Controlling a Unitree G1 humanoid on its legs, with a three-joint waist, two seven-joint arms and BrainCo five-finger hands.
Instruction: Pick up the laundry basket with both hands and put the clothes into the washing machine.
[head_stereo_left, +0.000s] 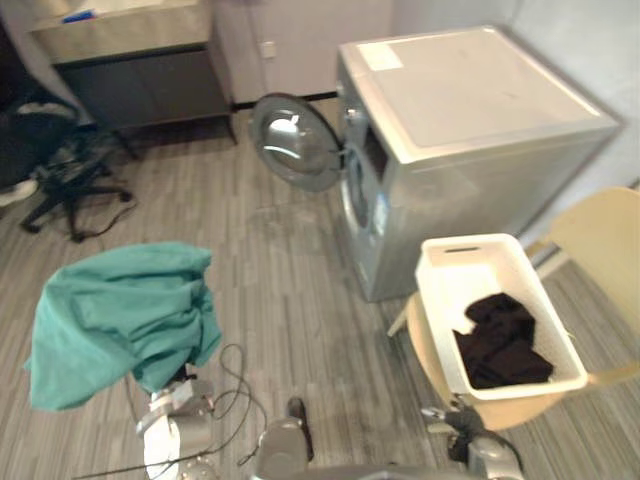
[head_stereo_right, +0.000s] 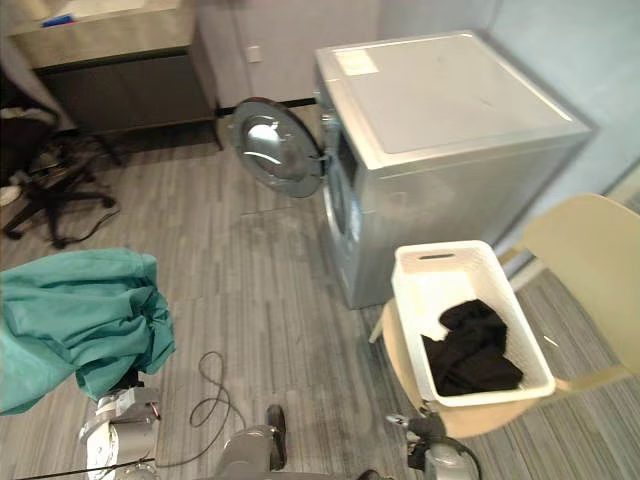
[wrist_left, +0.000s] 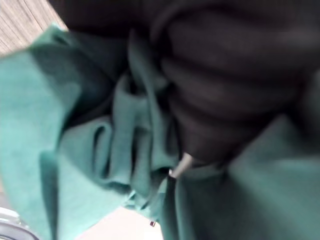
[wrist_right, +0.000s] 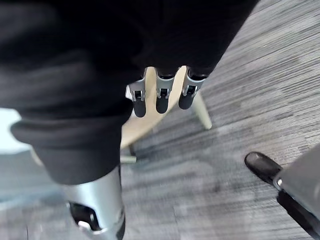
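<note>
Green cloth (head_stereo_left: 115, 310) hangs over the left hand (wrist_left: 235, 95); its fingers grip the cloth. Right hand (wrist_right: 157, 95) fingers hang loose and empty. Laundry basket (head_stereo_left: 437, 300) sits beside the washing machine (head_stereo_left: 470, 110).

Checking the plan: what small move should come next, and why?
Probably swing the left hand toward the open door of the washer: the green cloth hangs over that hand, apart from the washer. Black clothes lie in the basket; the right hand is open, empty.

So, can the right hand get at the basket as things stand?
Probably yes: the right hand hangs open close by the near end of the basket, holding nothing, with nothing between them. Only the chair under the basket sits close.
</note>
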